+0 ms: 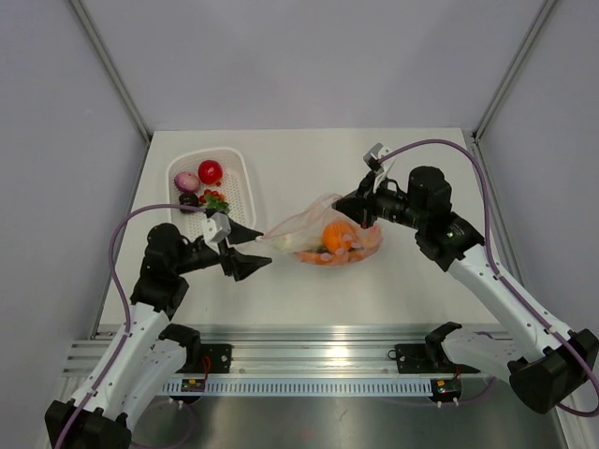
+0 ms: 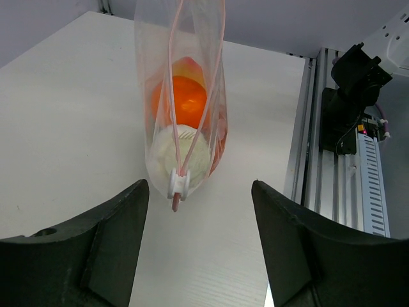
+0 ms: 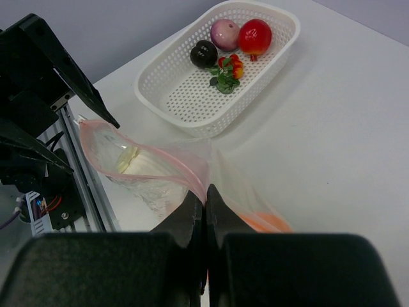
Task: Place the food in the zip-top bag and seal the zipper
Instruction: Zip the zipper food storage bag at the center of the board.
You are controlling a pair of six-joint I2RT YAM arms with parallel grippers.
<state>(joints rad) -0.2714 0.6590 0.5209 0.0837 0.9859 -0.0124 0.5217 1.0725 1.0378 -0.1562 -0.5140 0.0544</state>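
The clear zip-top bag (image 1: pixel 314 217) lies at the table's middle with an orange (image 1: pixel 335 234), a pale round piece (image 2: pixel 185 150) and other orange-pink food inside. Its zipper (image 3: pixel 144 152) is a pink strip, and the mouth gapes in the right wrist view. My right gripper (image 1: pixel 359 213) is shut on the zipper end (image 3: pixel 203 188), holding that side up. A white slider (image 2: pixel 177 183) sits at the bag's other end. My left gripper (image 2: pixel 199 185) stands open just short of the slider, touching nothing.
A white slotted basket (image 1: pixel 245 173) stands at the back left. It holds a red pomegranate (image 1: pixel 211 172), a purple onion (image 1: pixel 186 181), a dark eggplant (image 1: pixel 188 198) and a small green-and-red piece (image 1: pixel 215 198). A metal rail (image 1: pixel 318 360) runs along the near edge.
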